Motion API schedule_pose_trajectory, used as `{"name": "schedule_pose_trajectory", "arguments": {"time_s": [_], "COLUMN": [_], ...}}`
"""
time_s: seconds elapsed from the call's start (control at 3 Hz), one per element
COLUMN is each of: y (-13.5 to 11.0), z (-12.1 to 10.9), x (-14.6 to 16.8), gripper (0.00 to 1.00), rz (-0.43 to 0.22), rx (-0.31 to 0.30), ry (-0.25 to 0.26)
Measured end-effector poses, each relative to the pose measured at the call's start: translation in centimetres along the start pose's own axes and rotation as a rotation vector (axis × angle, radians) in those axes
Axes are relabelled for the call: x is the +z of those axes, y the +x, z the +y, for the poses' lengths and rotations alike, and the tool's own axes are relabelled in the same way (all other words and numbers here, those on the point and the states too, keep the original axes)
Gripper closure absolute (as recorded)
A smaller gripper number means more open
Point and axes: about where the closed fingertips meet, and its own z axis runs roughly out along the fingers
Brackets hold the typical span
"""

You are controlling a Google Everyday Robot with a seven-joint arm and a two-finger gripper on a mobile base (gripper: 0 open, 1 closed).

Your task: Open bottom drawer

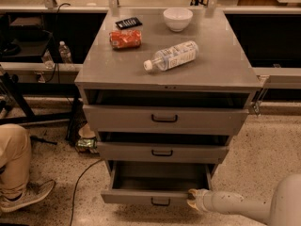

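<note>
Speckled floor (263, 149) beneath grey metal bottom drawer (141, 197), open; tool (193, 195) at its rim (grip unclear)

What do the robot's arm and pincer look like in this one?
The arm is a smooth, off-white rounded tube widening into a bulky shell; no cables or markings show. The pincer, small and pale, sits at the right end of the bottom drawer.

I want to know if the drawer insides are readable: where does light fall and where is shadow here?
Camera view: light comes from above, so the cabinet top is bright; the bottom drawer, pulled out, is dim inside but readable; the gaps above the top drawer and middle drawer are nearly black; the gripper, at the bottom drawer's front right corner, is pale and well lit.
</note>
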Motion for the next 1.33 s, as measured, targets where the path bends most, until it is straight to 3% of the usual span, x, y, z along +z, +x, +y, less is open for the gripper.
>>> {"name": "schedule_pose_trajectory", "arguments": {"time_s": [0.33, 1.0, 1.33], "y": [-0.1, -0.3, -0.3], "z": [3.7, 3.9, 6.6], "x": [-0.7, -1.0, -1.7], "gripper": [1.00, 1.00, 1.00], "rz": [-0.018, -0.019, -0.025], "rx": [0.031, 0.036, 0.067], "ry": [-0.011, -0.013, -0.025]}}
